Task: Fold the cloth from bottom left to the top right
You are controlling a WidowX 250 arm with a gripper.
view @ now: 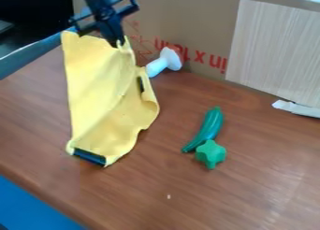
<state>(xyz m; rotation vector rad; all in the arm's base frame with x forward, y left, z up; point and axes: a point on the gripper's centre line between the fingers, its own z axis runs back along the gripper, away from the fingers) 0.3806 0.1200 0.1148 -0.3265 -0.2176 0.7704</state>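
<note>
The yellow cloth (103, 79) is partly lifted in a long, wrinkled shape from the left part of the brown table, its narrower lower end toward the front. Dark patches show at its bottom edge and along its right side. At the cloth's top edge, near the upper right corner, the black gripper (117, 43) points down from the top left. It holds the fabric there.
A white mushroom-shaped object (164, 62) sits just right of the cloth's upper part. Right of centre are a dark green vegetable-like toy (209, 126) and a green star-shaped piece (211, 154). A cardboard wall (193, 18) with a pale panel (275, 51) borders the back.
</note>
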